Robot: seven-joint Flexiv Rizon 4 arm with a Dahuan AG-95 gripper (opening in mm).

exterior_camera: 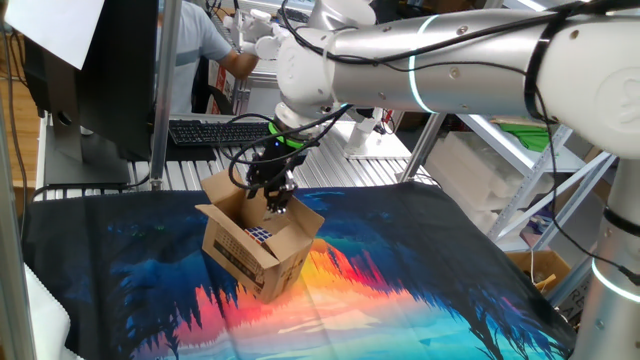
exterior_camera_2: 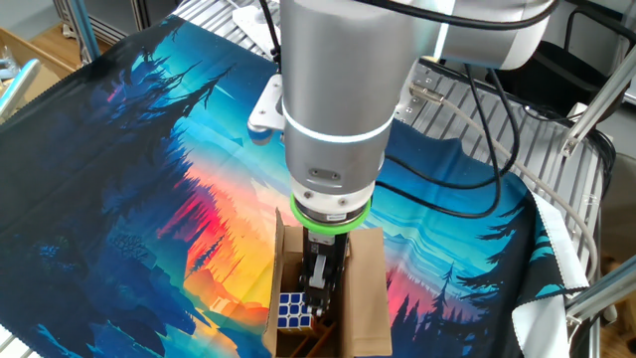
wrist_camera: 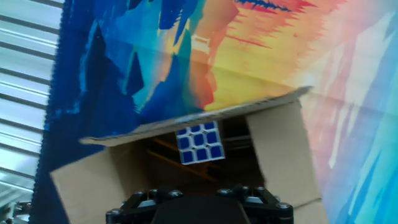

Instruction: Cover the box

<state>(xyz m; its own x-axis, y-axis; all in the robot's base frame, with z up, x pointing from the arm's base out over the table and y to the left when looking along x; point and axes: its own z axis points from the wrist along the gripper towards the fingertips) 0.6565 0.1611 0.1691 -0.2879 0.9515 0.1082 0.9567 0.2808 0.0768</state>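
The gripper points straight down over the open top of the box, its dark fingers hanging just above the opening; they are dark against dark, so I cannot tell whether they are spread or pressed together, and nothing seems to be pinched. Below them, inside the box, lies a puzzle cube with a blue face up. The box stands on the colourful printed cloth that covers the bench, all flaps open. The covering looks hardly begun. The next move probably calls for getting behind one flap and pushing it inward without shoving the light box across the cloth.
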